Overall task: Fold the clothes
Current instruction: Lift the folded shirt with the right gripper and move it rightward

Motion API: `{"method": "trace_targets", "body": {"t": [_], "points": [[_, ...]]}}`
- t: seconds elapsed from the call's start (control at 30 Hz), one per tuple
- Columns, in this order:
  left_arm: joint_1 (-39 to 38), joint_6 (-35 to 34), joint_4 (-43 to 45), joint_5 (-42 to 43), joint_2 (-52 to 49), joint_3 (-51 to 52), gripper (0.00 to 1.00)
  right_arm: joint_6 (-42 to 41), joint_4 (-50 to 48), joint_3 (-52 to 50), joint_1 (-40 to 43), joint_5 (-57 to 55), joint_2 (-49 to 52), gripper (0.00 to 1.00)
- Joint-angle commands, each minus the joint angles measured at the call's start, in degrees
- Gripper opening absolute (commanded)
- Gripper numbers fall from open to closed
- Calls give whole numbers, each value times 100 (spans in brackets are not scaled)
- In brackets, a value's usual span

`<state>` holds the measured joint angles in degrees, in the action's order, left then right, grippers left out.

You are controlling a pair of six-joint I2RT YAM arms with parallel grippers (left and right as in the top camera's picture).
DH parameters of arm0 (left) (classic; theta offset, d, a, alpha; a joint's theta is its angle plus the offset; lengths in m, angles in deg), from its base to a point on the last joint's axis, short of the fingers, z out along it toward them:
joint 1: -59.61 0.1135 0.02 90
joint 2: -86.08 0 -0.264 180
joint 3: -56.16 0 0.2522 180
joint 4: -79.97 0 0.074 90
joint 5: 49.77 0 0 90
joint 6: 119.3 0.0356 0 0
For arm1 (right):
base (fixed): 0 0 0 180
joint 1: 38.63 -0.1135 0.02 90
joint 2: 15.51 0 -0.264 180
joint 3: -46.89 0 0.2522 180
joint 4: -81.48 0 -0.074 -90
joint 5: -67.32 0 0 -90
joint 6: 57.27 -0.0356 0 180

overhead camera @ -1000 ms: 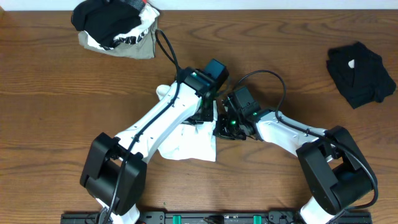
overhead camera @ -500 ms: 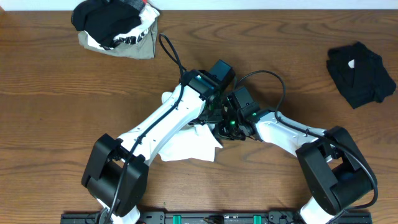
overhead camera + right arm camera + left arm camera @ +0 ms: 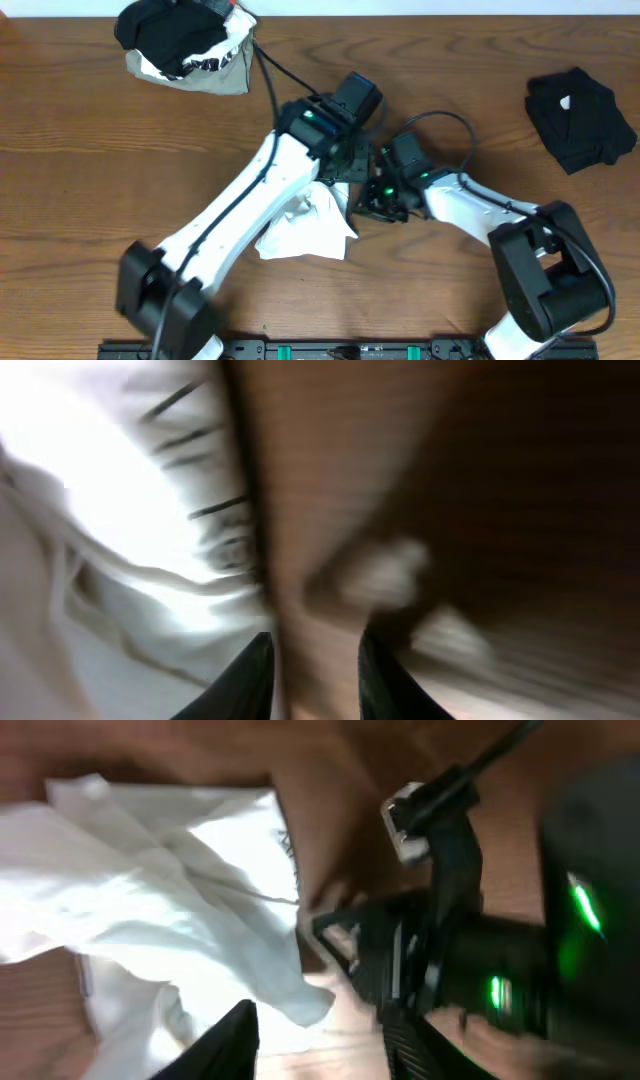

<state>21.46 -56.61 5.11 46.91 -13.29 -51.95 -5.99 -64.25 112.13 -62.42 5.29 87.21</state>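
Your crumpled white cloth garment (image 3: pixel 300 228) lies in the middle of the brown wooden table (image 3: pixel 90 180), so you've got the left gripper (image 3: pixel 318 1025) partly open over its corner and the right gripper (image 3: pixel 313 645) narrowly parted, empty, just beside the hem, probably lining up a grab.

The left arm (image 3: pixel 240 215) is stretching from the lower left of the overhead frame up toward the centre, bending over at its far end so that the left gripper (image 3: pixel 315 1045) is pointing downward; its fingers (image 3: pixel 238 1035) are standing partly apart; the right arm (image 3: pixel 470 205) is reaching in from the lower right, and the right gripper (image 3: pixel 312 680) is sitting just beside the left gripper, its own fingers (image 3: pixel 252 675) likewise spread, though blurred.
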Motion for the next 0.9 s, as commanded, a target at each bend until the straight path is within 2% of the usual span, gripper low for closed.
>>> {"method": "trace_targets", "body": {"t": [0.0, 0.07, 0.13, 0.17, 0.27, 0.33, 0.4, 0.53, 0.63, 0.87], "points": [[101, 192, -286, -485, 715, -227, 49, 584, 358, 87, 452, -42, -385, 31], [293, 153, -538, -730, 1106, -229, 59, 824, 815, 236, 706, -76, -680, 35], [546, 151, -737, -761, 1458, -227, 78, 981, 1239, 413, 896, -74, -1008, 42], [721, 94, -848, -761, 1661, -227, 87, 1060, 1506, 542, 962, -70, -1261, 48], [1325, -66, -1130, -761, 2216, -227, 98, 1165, 1891, 754, 885, -17, -1766, 68], [1797, -83, -1331, -761, 2557, -227, 98, 1187, 2000, 826, 667, 103, -2133, 85], [2214, -85, -1545, -761, 2811, -227, 98, 1180, 1989, 835, 332, 199, -2428, 89], [2924, -83, -2022, -761, 3147, -227, 98, 691, 1825, 837, -518, 195, -2625, 89], [3237, -83, -2330, -758, 3235, -227, 98, -339, 1569, 835, -1187, -199, -2551, 87], [3348, -85, -2717, -758, 3241, -173, 98, -2142, 723, 835, -2328, -1532, -2288, 85]]}}
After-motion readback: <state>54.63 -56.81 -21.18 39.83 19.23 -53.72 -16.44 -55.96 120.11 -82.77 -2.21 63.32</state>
